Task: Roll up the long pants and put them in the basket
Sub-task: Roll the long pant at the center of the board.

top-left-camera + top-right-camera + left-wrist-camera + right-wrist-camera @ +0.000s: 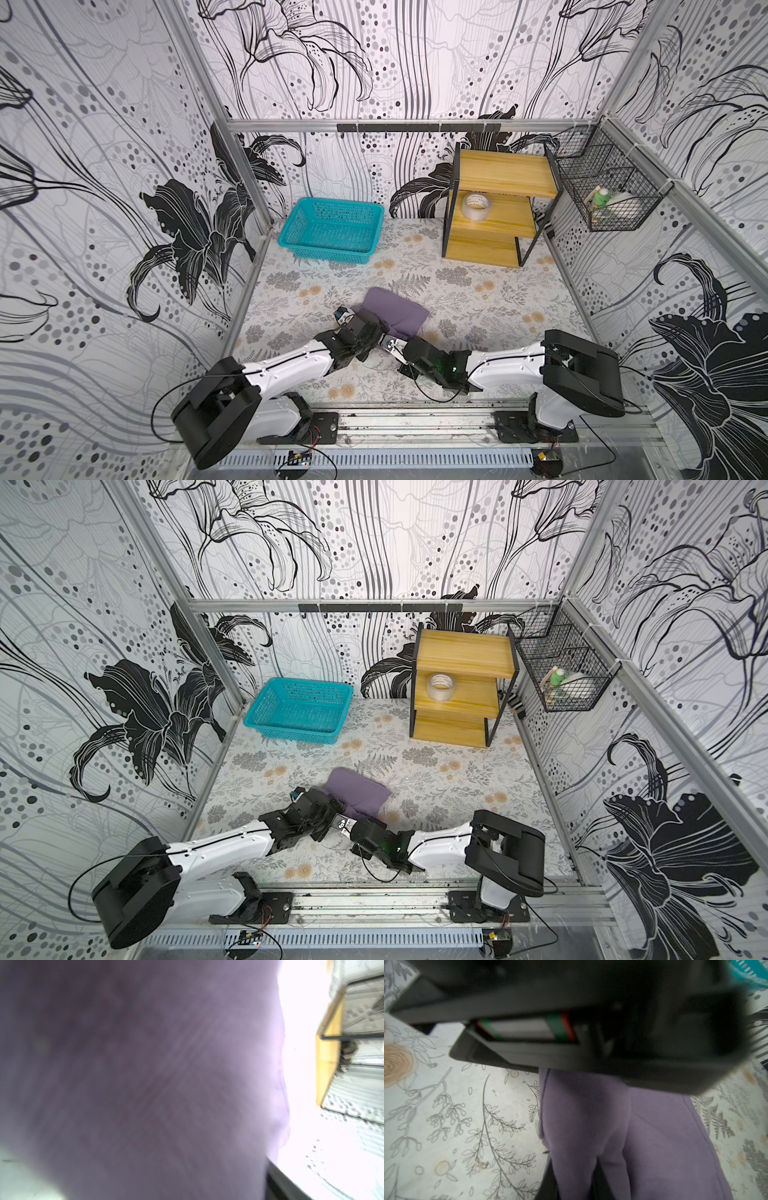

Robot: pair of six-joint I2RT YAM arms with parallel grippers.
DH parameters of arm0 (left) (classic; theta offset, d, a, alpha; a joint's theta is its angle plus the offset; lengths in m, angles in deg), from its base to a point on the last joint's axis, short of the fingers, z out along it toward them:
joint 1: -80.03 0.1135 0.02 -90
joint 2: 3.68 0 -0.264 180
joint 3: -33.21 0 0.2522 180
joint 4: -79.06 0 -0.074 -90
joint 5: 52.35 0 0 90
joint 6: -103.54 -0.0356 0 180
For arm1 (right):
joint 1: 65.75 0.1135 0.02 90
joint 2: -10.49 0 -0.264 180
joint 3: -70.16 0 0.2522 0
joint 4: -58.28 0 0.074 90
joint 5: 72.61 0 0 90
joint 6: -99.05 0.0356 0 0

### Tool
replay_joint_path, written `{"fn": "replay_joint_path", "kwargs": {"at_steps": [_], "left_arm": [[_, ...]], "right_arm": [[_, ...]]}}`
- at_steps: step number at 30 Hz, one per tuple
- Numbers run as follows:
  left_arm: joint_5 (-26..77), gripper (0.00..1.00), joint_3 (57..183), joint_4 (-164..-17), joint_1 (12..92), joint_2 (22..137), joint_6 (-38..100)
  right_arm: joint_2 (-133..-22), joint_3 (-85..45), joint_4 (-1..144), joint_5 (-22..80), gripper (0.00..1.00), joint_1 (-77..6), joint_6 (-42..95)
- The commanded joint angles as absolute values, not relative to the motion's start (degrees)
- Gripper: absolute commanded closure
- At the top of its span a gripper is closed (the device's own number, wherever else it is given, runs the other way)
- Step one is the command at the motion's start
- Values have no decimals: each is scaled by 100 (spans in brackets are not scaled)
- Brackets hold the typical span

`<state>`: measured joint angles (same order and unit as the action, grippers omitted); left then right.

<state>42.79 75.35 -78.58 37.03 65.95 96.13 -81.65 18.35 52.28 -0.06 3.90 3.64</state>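
While the left arm reaches low, its left gripper [360, 322] is pressed into the long pants [397, 311] (jaws hidden, state unclear). The right gripper [573, 1167] pinches a fold of the mid-table bundle. A teal basket [291, 232] and a wooden shelf [505, 172] stand well behind.

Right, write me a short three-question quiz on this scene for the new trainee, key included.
1. True or false: the long pants lie inside the teal basket.
2. Fill in: the roll of tape sits on the ____ tier of the wooden shelf.
3. The left gripper and the right gripper are both at: A) the teal basket, B) the near edge of the long pants, C) the wooden shelf.

Key: 1 false, they lie bundled on the table, in front of the basket; 2 middle; 3 B.
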Motion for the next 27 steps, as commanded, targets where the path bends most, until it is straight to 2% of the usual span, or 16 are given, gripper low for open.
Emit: {"fn": "replay_joint_path", "kwargs": {"at_steps": [1,4,9,12,18,20,22,24,27], "left_arm": [[4397,5,7702,-7540,3705,6294,9572],[4386,1,7781,-7374,3691,6157,9533],[4225,1,7670,-7466,3658,6100,9599],[4170,1,7660,-7615,3629,6230,9568],[3989,5,7399,-8130,3617,6566,9659],[3987,8,7336,-8214,3610,6668,9702],[4015,11,7303,-8226,3610,6769,9730],[4029,12,7306,-8180,3615,6867,9731],[4059,13,7307,-8124,3628,6968,9713]], "right_arm": [[-8008,1812,5962,1440,99,-119,1705],[-7956,1861,5874,3177,99,-937,2489],[-8058,2109,4668,5861,99,-1717,3277],[-8388,1923,4630,6669,98,-1874,3521],[-8775,1870,4551,7113,96,-2277,4225],[-8994,1793,4817,7106,91,-2492,4401],[-9083,1743,5184,6853,73,-2624,4356],[-8882,1629,5882,6066,51,-2631,4001],[-8073,1604,6477,4828,41,-2517,3468]]}}
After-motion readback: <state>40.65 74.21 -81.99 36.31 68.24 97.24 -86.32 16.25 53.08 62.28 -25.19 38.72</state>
